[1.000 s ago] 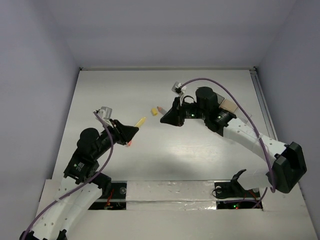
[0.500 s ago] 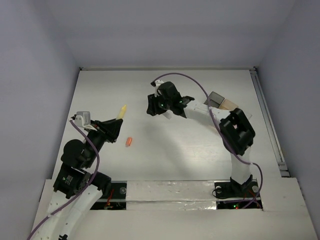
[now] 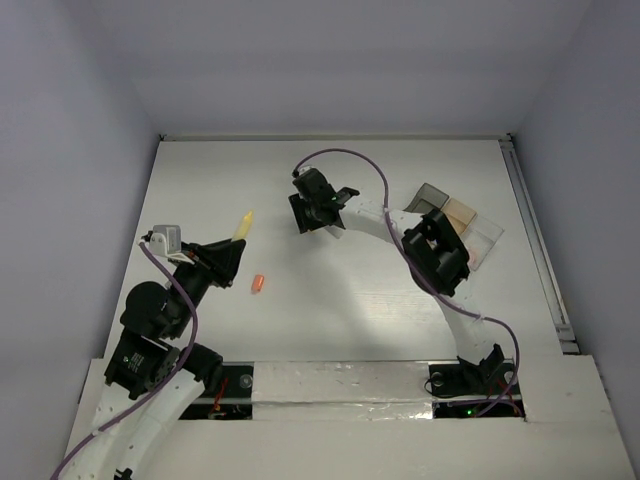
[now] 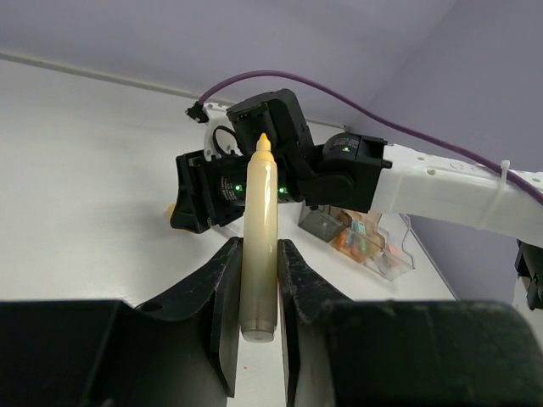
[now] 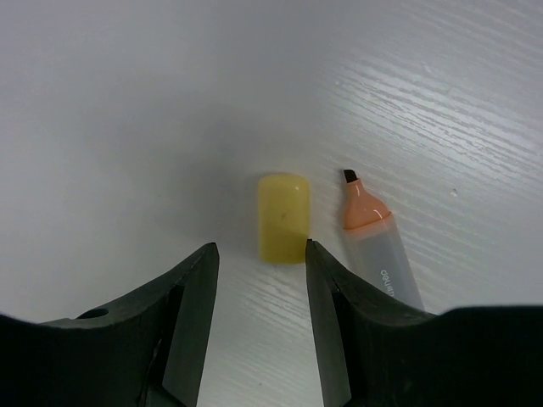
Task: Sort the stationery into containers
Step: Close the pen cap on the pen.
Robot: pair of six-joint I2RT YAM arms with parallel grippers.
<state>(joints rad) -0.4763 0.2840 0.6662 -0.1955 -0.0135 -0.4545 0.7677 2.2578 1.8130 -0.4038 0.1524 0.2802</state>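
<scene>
My left gripper (image 3: 233,246) (image 4: 259,248) is raised off the table, shut on a pale yellow marker (image 3: 242,224) (image 4: 260,229) that juts out past its fingertips. A small orange cap (image 3: 258,284) lies on the table just right of it. My right gripper (image 3: 314,212) (image 5: 260,249) points down at the middle of the table with its jaws open. A yellow cap (image 5: 283,217) lies just beyond its tips, close to the right finger. An uncapped orange highlighter (image 5: 379,250) lies beside the cap. The containers (image 3: 458,218) (image 4: 357,236) stand at the right with coloured pieces inside.
The right arm (image 3: 435,255) arches across the table between the containers and the middle. A purple cable (image 3: 350,158) loops above its wrist. The table's right edge has a rail (image 3: 535,240).
My right gripper moved left and farther back over the yellow cap and opened its jaws. My left arm drew back to the left with the yellow marker, leaving the orange cap on the table.
</scene>
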